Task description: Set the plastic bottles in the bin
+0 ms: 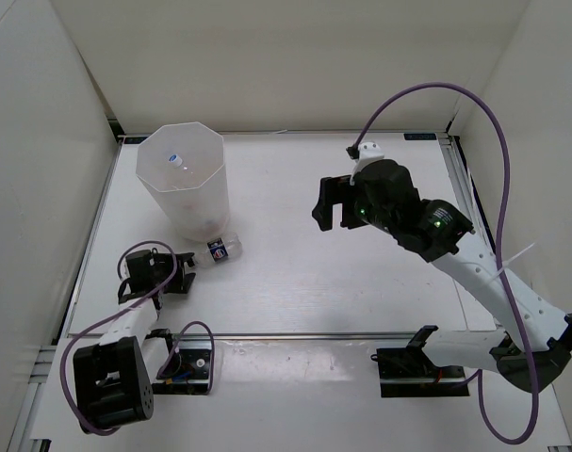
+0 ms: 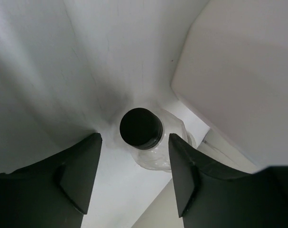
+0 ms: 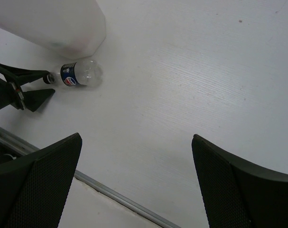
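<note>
We see a clear black-capped bottle (image 3: 79, 74) with a dark blue label lying on its side on the white table (image 1: 361, 292), just beside the foot of the translucent bin (image 1: 196, 212). The left gripper (image 2: 135, 156) flanks its cap, jaws apart, not touching it. The right gripper (image 3: 136, 138) hangs spread wide and holds nothing, well apart.

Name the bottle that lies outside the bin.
The black-capped, blue-labelled bottle on its side beside the bin's base; the pale-capped one is inside it.
</note>
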